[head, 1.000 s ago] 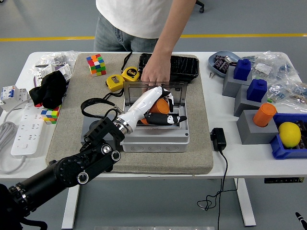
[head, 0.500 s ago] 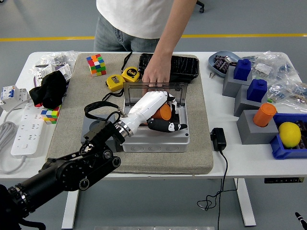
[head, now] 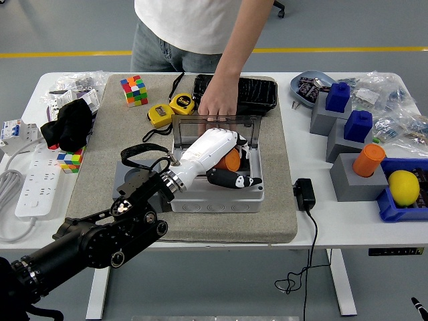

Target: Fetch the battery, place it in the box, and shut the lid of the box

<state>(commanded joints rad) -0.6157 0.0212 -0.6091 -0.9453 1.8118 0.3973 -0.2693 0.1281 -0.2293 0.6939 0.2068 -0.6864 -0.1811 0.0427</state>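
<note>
Battery going into the box, lid not closed yet.
The left hand (head: pixel 224 150) has its fingers (head: pixel 234 179) curled on the orange battery (head: pixel 231 160) inside the grey box (head: pixel 217 190); a person's hand (head: pixel 217 103) holds the lid (head: pixel 215 120) up.

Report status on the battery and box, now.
Left hand inside the open box, fingers around the orange battery. Right hand out of view. Person's hand holds the lid up.

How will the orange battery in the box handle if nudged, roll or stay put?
The battery looks round and smooth, so it probably rolls and may be slippery. The box walls should stop it. The left robot hand covers part of it, so its shape is uncertain.
</note>
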